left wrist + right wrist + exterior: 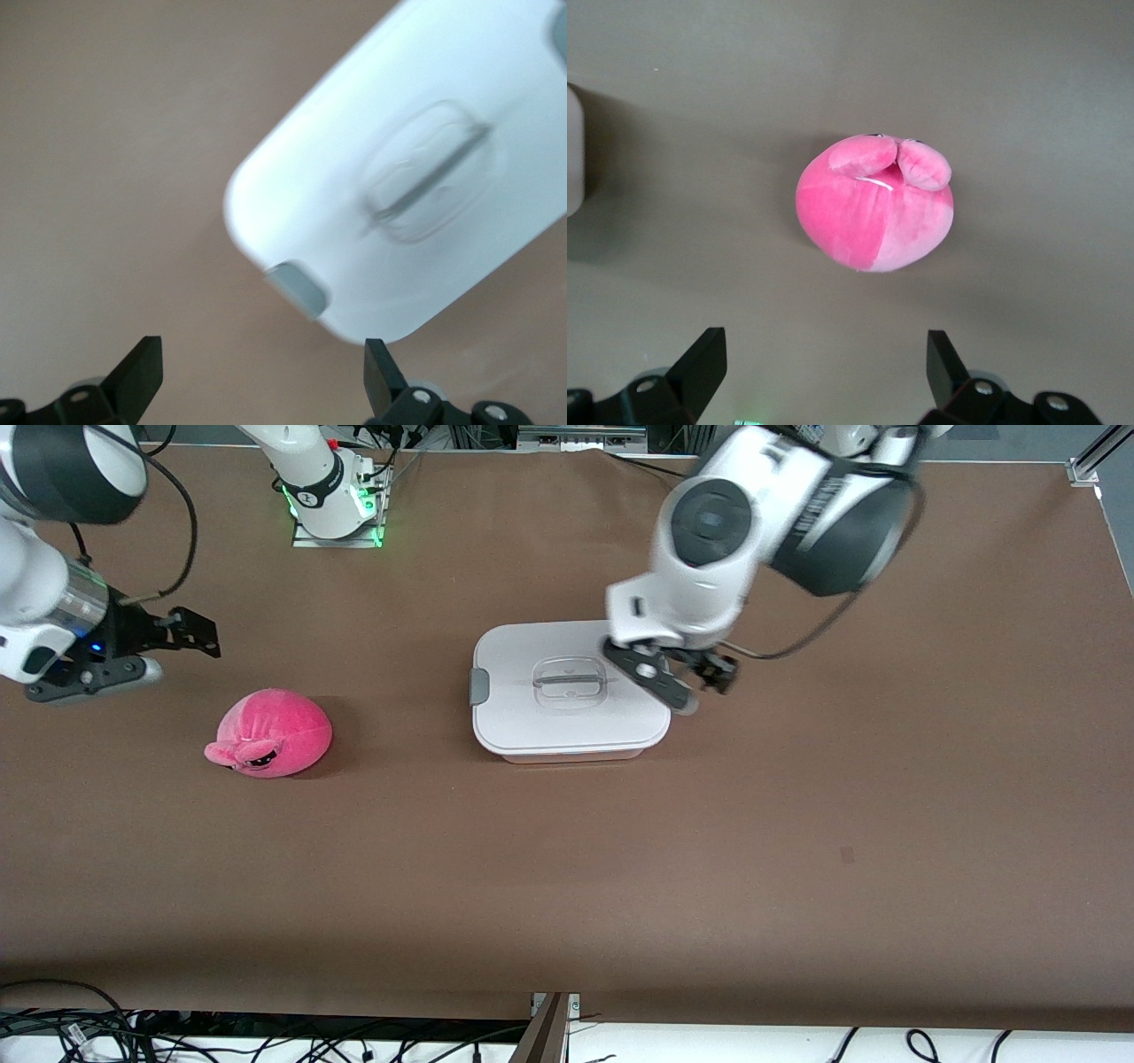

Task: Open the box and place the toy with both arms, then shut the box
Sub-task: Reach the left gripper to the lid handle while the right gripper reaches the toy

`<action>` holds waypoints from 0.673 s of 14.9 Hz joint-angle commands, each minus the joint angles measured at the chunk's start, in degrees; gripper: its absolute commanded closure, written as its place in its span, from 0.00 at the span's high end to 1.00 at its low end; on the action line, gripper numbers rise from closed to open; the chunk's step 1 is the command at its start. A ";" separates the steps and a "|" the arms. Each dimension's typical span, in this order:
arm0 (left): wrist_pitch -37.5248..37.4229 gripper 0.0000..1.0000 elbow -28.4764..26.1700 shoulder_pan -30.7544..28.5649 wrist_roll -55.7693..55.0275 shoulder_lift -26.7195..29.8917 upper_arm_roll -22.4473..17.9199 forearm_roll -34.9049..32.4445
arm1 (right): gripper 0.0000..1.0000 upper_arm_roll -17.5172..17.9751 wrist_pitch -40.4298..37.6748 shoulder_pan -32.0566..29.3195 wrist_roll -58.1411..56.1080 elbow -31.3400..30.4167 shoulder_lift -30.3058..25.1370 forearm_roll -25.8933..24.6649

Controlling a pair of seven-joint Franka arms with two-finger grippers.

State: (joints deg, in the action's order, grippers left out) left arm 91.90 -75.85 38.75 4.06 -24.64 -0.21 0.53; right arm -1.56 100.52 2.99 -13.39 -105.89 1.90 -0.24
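The box (567, 722) stands shut in the middle of the table, its white lid bearing a grey clip (479, 686) and a clear centre handle (570, 682). My left gripper (704, 689) is open and empty over the box's edge toward the left arm's end. In the left wrist view the lid (354, 150) and a grey clip (297, 288) lie just ahead of the open left gripper (261, 356). The hot-pink plush toy (270, 733) lies toward the right arm's end. My right gripper (173, 654) hovers open and empty beside it. The right wrist view shows the toy (875, 202) ahead of the gripper (824, 354).
The brown table (620, 868) carries only the box and the toy. The right arm's base (332, 500) stands at the table's back edge. Cables hang below the edge nearest the front camera. A sliver of the box (572, 150) shows in the right wrist view.
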 commanded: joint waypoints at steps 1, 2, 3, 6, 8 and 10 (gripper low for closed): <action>4.67 1.00 1.32 4.48 7.69 -3.82 -1.11 -0.17 | 1.00 -0.64 8.78 -0.35 -0.49 -7.72 1.35 -0.64; 6.87 1.00 1.23 5.62 10.59 -5.14 -1.11 -0.17 | 1.00 -0.81 12.82 -0.35 -0.58 -10.45 1.70 -0.64; 8.54 1.00 0.97 6.24 13.14 -6.11 -1.11 -0.17 | 1.00 -0.99 16.34 -0.44 -0.67 -12.82 2.05 -0.73; 12.94 1.00 -0.17 7.04 22.37 -8.41 -0.41 -0.17 | 1.00 -1.34 22.51 -0.44 -2.60 -15.92 3.63 -0.73; 15.32 1.00 -1.41 6.95 24.50 -8.49 0.03 -0.52 | 1.00 -1.96 25.33 -0.53 -4.09 -16.01 6.00 -0.64; 17.77 1.00 -1.50 6.95 28.70 -10.24 0.04 -0.96 | 1.00 -2.92 28.06 -0.53 -5.33 -16.01 8.29 -0.47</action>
State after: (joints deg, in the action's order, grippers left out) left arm 107.29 -76.67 45.51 28.03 -34.27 -0.09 0.45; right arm -3.73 125.72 2.80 -16.86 -121.59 8.42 -0.26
